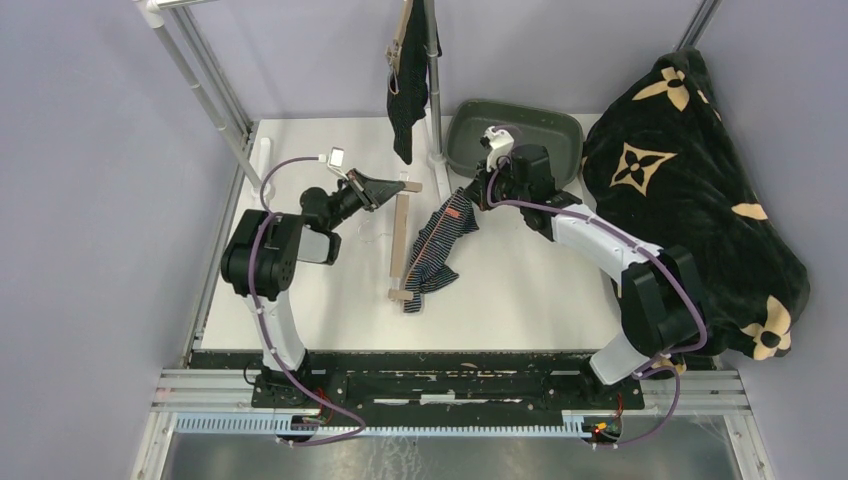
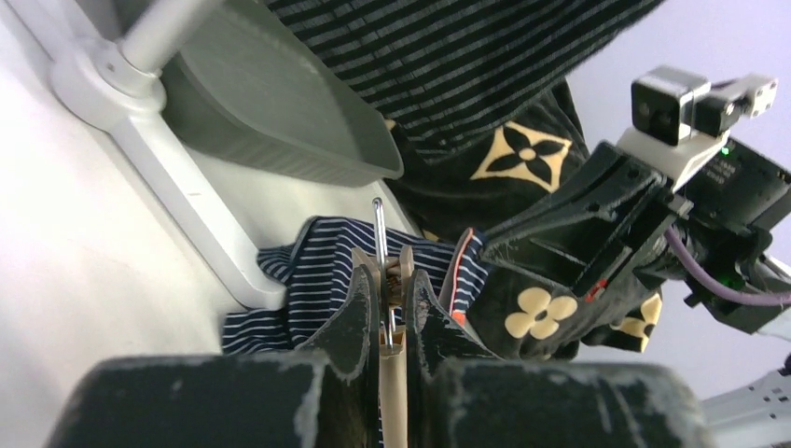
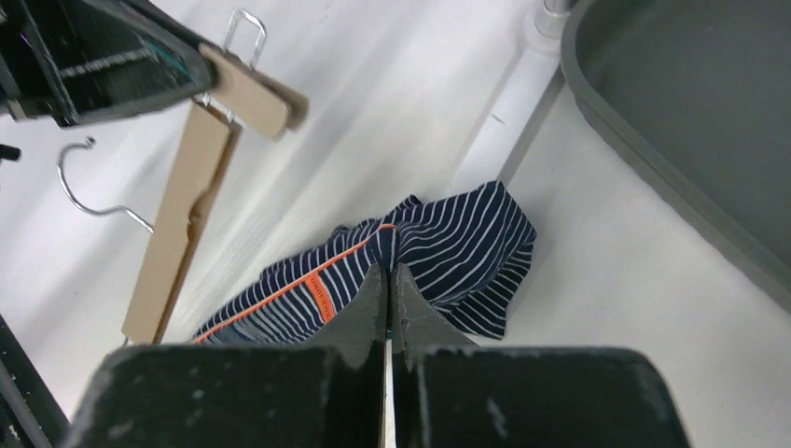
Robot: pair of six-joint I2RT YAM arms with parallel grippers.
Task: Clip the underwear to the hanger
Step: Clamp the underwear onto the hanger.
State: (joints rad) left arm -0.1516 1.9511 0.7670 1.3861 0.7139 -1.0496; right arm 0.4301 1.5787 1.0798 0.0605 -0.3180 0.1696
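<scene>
The navy striped underwear with an orange waistband lies crumpled mid-table, its top end lifted. My right gripper is shut on that end; in the right wrist view its fingertips pinch a fold of the underwear at the waistband. The wooden hanger is held up just left of the garment. My left gripper is shut on the hanger's far-end clip, squeezing it between both fingers. A black pinstriped underwear hangs from another hanger on the rack at the back.
A grey bin stands at the back right behind my right gripper. The rack's upright pole rises beside it. A big black blanket with tan flower motifs covers the right side. The hanger's wire hook points left.
</scene>
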